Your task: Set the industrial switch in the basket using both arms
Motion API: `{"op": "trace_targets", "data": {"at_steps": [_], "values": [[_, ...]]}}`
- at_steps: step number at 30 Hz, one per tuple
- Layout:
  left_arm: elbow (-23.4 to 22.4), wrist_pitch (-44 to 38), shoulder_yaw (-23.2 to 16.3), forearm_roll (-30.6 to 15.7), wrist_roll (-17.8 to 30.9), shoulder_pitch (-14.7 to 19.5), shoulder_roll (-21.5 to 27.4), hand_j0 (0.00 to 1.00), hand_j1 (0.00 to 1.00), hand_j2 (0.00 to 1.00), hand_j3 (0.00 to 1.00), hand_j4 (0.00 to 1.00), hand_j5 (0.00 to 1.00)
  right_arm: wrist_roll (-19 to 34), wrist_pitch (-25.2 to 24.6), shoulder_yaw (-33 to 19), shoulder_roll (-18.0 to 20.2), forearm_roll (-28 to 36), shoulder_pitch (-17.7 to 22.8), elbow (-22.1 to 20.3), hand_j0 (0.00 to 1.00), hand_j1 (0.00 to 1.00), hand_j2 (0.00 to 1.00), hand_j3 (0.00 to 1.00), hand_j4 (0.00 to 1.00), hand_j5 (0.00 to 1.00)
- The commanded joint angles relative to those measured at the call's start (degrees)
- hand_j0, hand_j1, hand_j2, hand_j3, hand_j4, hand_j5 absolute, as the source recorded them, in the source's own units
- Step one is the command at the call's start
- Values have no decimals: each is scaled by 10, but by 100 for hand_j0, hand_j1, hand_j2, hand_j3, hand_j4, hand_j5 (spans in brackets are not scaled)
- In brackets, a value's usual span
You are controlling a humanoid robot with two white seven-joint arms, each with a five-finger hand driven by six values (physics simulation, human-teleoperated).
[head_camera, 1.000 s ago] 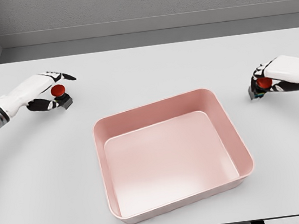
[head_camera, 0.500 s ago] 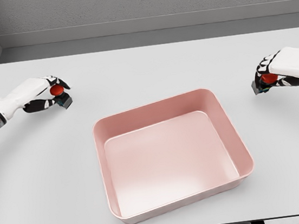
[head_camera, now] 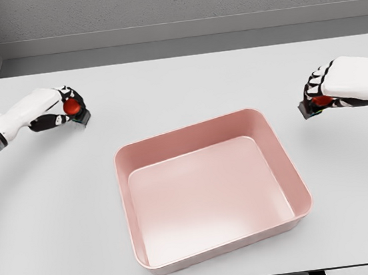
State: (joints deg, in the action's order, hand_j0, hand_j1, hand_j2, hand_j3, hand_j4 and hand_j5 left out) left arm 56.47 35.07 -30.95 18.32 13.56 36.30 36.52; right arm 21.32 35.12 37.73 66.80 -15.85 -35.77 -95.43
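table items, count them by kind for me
switches: 2, one in the left hand at, one in the right hand at
basket: 1
total: 3

My one camera sits on my head and looks steeply down on the pale grey worktop (head_camera: 177, 84), with the grey wall behind.

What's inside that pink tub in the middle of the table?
Nothing: the pink tub shows only its bare floor, uncovered. The two red-buttoned switches are outside it, one in the left hand, one mostly hidden under the right hand.
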Motion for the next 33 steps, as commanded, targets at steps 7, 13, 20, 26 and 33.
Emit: {"op": "trace_targets", "data": {"at_steps": [7,13,20,26,33], "values": [[26,-1,9,-9,0,13,2,50,50,50,50,50,50,2,-1,-12,11,6,-9,-50,46,46,46,46,46,46],[59,-1,10,-13,0,17,2,50,50,50,50,50,50,2,-1,-11,2,6,-21,-56,46,46,46,46,46,46],[110,-1,10,-20,0,17,0,51,51,51,51,51,51,2,-1,-11,-20,6,-25,-57,46,46,46,46,46,46],[161,-1,10,-20,0,14,0,51,51,51,51,51,51,2,-1,-10,-42,7,-32,-57,46,46,46,46,46,46],[209,-1,8,-20,0,7,-4,51,51,51,51,51,51,2,-1,-9,-72,7,-29,-57,46,46,46,46,46,46]]}}
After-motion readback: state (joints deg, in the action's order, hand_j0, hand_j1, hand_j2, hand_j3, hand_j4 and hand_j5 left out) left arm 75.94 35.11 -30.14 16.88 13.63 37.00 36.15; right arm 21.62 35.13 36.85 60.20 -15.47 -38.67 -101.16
